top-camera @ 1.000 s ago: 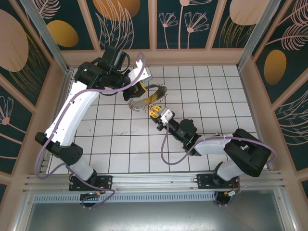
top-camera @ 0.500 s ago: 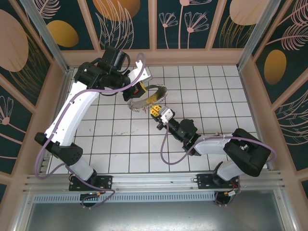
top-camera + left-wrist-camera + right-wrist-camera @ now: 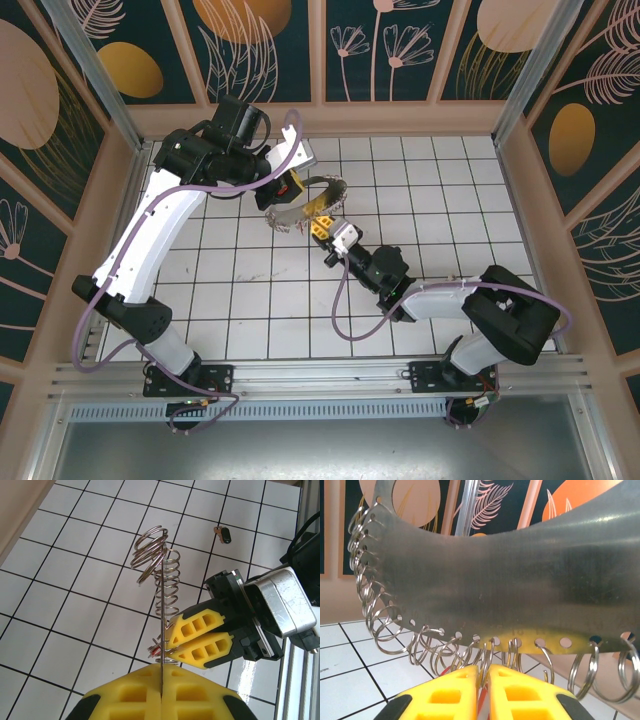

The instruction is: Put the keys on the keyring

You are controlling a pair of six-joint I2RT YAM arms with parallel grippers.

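The keyring (image 3: 318, 203) is a wide silvery metal band fringed with small wire rings (image 3: 427, 647), held off the tiled floor. My left gripper (image 3: 162, 667) is shut on the band's thin edge (image 3: 163, 605), seen edge-on in the left wrist view. My right gripper (image 3: 485, 680) comes at the fringe from below and is shut on a red key (image 3: 482, 697) together with one of the small rings. The same red tip (image 3: 157, 651) pokes out beside the right gripper's yellow fingers (image 3: 200, 640). In the top view the two grippers (image 3: 322, 226) meet at the hoop.
A small dark piece with a brassy stub (image 3: 223, 533) lies alone on the white tiles (image 3: 75, 580) beyond the hoop. Wooden walls (image 3: 320, 118) and aluminium posts close the cell. The left arm (image 3: 165, 235) arches over the floor's left side.
The right gripper has crept up and left toward the hoop's fringe and its jaws have drawn a little tighter. The left gripper and hoop have stayed put.
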